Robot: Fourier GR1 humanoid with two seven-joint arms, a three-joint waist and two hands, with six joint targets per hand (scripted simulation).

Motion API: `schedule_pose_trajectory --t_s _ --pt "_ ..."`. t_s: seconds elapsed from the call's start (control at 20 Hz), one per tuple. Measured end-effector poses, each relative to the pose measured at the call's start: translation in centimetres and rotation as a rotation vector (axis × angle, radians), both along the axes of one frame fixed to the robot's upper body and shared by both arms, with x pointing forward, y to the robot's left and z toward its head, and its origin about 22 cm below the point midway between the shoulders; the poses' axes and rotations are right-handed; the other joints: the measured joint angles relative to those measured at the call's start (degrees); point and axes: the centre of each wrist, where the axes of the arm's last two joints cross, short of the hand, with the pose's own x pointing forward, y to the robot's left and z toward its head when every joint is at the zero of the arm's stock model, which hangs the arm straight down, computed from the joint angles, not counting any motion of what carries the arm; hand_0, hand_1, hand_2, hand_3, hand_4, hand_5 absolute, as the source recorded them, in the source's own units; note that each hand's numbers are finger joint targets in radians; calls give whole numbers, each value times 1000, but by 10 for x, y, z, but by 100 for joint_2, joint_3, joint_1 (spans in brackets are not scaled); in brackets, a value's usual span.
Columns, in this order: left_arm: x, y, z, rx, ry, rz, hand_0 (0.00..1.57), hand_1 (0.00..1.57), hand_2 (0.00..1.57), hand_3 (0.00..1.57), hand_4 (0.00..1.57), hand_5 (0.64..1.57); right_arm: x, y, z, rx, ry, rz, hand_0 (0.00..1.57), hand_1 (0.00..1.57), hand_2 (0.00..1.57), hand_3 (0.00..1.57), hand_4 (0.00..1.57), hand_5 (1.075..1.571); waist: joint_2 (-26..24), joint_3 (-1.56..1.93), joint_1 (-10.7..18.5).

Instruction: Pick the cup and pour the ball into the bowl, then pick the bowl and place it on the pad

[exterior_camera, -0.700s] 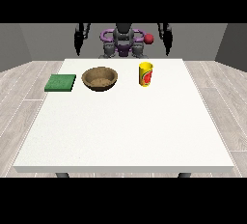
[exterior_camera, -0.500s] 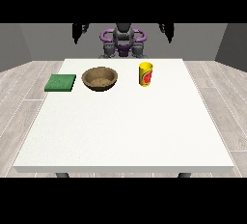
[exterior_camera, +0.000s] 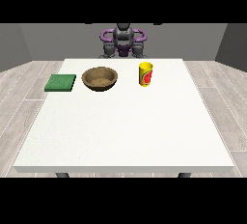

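Green pad [exterior_camera: 61, 82] lies flat at the far left of the white table [exterior_camera: 125, 131], close to its left edge. Just right of it, apart and not touching, sits the brown wooden bowl [exterior_camera: 100, 78], upright. Further right, with a clear gap from the bowl, stands the yellow cup [exterior_camera: 145, 74] with a red mark on its side, upright, near the far edge. Ball can't be seen from this angle. Robot torso [exterior_camera: 123, 42] sits behind the far edge, centre. Neither hand shows anywhere in the front view, so their state can't be told. Nothing holds the cup or bowl.
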Motion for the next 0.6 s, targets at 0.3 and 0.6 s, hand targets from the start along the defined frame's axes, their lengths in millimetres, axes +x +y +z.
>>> schedule_pose_trajectory --t_s 0.3,0.6 --pt "10 -15 36 3 -123 20 0 0 0 0 606 1555 -2 2 42 3 -115 8 0 0 0 0 741 1546 742 -1 -141" --pt "33 -17 35 57 -315 40 0 0 0 0 550 1513 12 16 53 11 -294 44 0 0 0 0 707 1542 1978 -1 -269"
